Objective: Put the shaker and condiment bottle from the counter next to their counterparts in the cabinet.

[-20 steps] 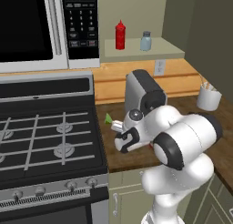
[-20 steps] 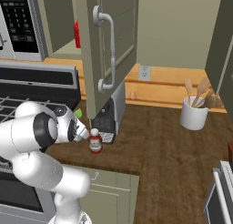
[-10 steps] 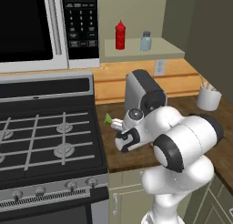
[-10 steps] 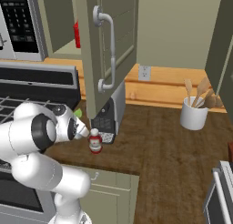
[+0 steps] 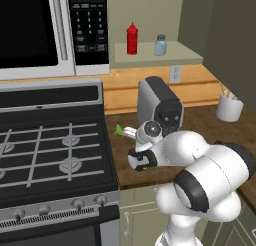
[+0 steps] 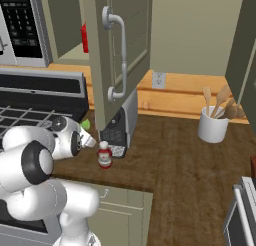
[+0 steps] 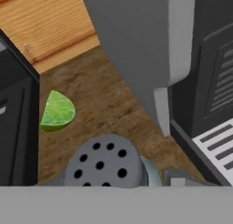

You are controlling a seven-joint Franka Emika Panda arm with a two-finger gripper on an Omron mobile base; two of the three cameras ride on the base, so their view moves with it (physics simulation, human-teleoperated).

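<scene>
Over the last second the arm has clearly shifted, and the hand (image 7: 114, 179) has been easing its fingers inward. In the hand view the shaker (image 7: 102, 161) sits right between the fingers, its grey perforated cap just ahead of the palm, still standing on the worktop (image 6: 175, 155). A finger edge shows close against the glass on one side, yet I cannot tell whether the fingers are truly clamped on it or only nearly so. A lime wedge (image 7: 57, 111) lies just beyond the hand, and the toaster (image 5: 159, 106) stands near it on the other side. I judge this to be the end of the grasp on the first item: once the grip is firm, the lift can start. The condiment bottle (image 6: 104, 155) waits just beside the hand, untouched. The cabinet (image 5: 175, 52) shelf is well above and beyond the hand, carrying the squeeze bottle (image 5: 132, 38) and the twin shaker (image 5: 159, 45), so both deliveries are still to come.
</scene>
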